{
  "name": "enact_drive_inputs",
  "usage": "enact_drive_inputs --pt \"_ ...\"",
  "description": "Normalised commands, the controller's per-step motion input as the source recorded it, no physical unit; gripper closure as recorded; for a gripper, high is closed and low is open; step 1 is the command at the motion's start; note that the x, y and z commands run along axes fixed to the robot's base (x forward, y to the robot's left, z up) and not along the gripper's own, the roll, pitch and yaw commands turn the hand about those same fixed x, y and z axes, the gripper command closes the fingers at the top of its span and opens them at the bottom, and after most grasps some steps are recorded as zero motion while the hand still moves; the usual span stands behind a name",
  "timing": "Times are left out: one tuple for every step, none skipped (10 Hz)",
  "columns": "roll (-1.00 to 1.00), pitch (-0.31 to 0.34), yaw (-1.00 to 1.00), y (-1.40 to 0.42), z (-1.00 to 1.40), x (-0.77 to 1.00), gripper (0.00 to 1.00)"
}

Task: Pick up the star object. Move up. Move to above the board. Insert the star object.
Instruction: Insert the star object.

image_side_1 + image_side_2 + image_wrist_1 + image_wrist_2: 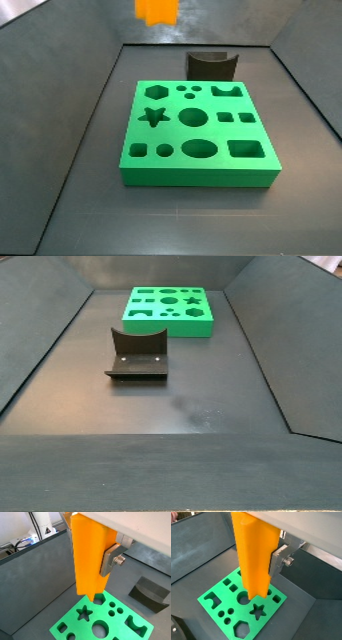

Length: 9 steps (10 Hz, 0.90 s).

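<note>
My gripper (pixel 92 561) is shut on the star object (pixel 87 552), a tall orange ridged prism that hangs upright from it. One silver finger (pixel 110 559) presses its side; the other finger is hidden behind it. The same hold shows in a wrist view, with the gripper (pixel 259 562) on the star object (pixel 252 557). The green board (pixel 70 619) lies below, and the prism's lower end hangs well above it, near the star hole (pixel 258 611). In a side view only the prism's lower end (pixel 158 10) shows, high above the board (pixel 201 172). The board (pixel 154 322) also shows at the far end.
The dark fixture (pixel 210 65) stands on the floor just beyond the board; it also shows in a side view (pixel 138 353) and in a wrist view (pixel 150 594). Dark sloping walls (pixel 60 90) enclose the grey floor (pixel 174 406).
</note>
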Motion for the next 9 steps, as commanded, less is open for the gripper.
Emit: enact_drive_inputs --pt "0.0 -0.063 0.82 -0.05 -0.35 0.0 1.0" --pt "-0.03 -0.093 1.0 0.0 -0.38 0.0 1.0" --pt "-0.03 -0.103 1.0 0.0 -0.37 0.0 1.0" --pt "-0.03 -0.104 1.0 0.0 -0.37 0.0 1.0" --pt "-0.03 -0.107 1.0 0.0 -0.37 0.0 1.0" --pt "-0.02 -0.099 1.0 0.0 -0.38 0.0 1.0" --pt "0.0 -0.073 0.88 -0.01 -0.2 0.17 1.0" --pt "0.0 -0.056 0.13 -0.11 -0.05 0.0 1.0" --pt "0.01 -0.036 0.0 -0.05 0.0 0.0 1.0"
